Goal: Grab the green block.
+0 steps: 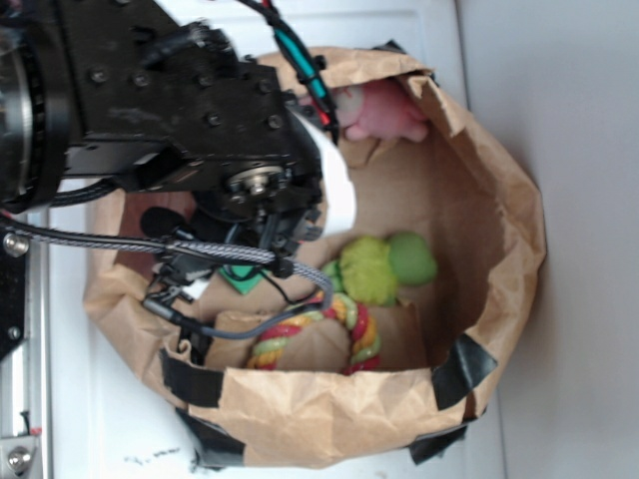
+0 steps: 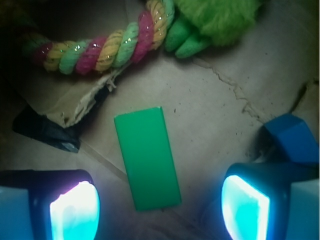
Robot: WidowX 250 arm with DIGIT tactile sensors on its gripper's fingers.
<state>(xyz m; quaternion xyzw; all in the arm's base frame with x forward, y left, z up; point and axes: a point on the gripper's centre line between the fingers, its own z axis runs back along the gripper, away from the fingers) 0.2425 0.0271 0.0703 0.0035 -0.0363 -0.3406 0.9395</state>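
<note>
Green block (image 2: pixel 146 158): flat, smooth-faced bright-green slab, rectangular with crisp edges. Lies flat on the crumpled brown paper floor of the bag (image 1: pixel 519 239), long axis running roughly away from the wrist camera, slightly tilted. Sits between the two pads, touching neither, its near end level with them; placement suits a straddling descent.

Gripper (image 2: pixel 160 207): jaws spread wide, one pad (image 2: pixel 75 210) left of the block, the other right, both glowing cyan-white in the wrist view. Nothing pinched. Judged step: lining up over the block before lowering and closing.

Rope toy (image 2: pixel 100 47): twisted cord in pink, yellow and mint strands, curved just beyond the block; apart from it.

Plush toy (image 2: pixel 215 20): fuzzy lime-green, soft, nubby limbs, beside the rope.

Blue block (image 2: pixel 295 137): hard, angular, close behind the right pad; could be nudged on closing.

Black tape (image 2: pixel 45 132): glossy scrap over torn paper, left of the block.

Pink plush (image 1: pixel 384 112): soft, at the bag's far rim.
</note>
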